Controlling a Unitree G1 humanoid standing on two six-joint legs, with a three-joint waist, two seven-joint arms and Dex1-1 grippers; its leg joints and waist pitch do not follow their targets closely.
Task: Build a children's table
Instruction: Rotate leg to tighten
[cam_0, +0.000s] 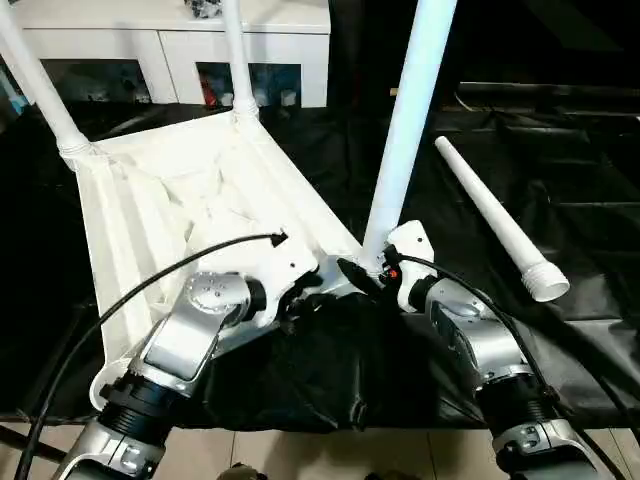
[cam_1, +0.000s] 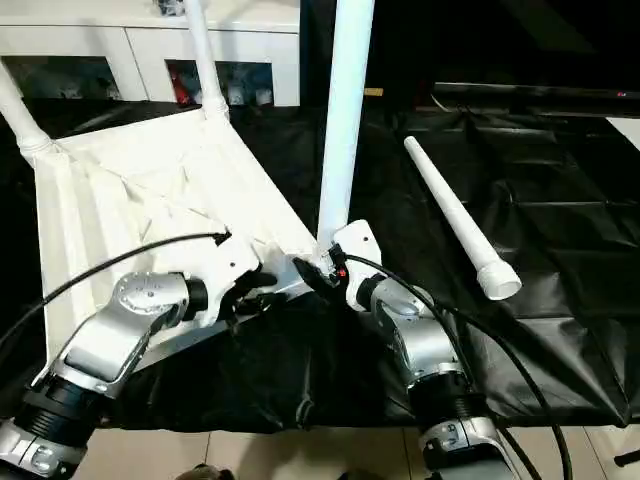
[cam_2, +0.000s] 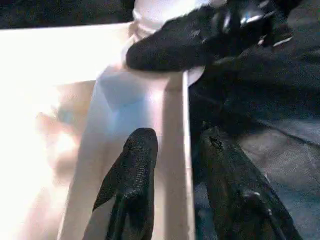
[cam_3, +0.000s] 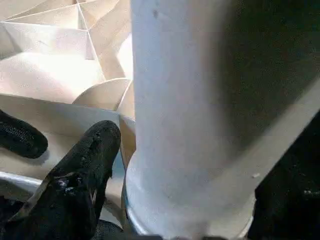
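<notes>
With the children's table (cam_0: 190, 200) lying upside down on the black sheet (cam_0: 560, 200), your right end effector (cam_1: 322, 262) clasps the near-corner leg (cam_1: 345, 110) low while the left end effector (cam_2: 172, 165) straddles the rim part-open; the plastic likely handles light, stiff and slick, so grip legs near the socket.

The left gripper (cam_2: 172, 165) presents two black fingers (cam_2: 131, 175), parted. The white rim wall (cam_2: 170, 130) of the tabletop (cam_2: 55, 100) runs between them: one finger lies over the tabletop's inner side, the other over the black cloth (cam_2: 280, 150) outside the rim. Whether either finger touches the rim cannot be told. At the tabletop's corner, the thick end of a leg (cam_2: 155, 10) is seated. A black finger of the right gripper (cam_2: 200, 37) lies across the base of that leg.
</notes>
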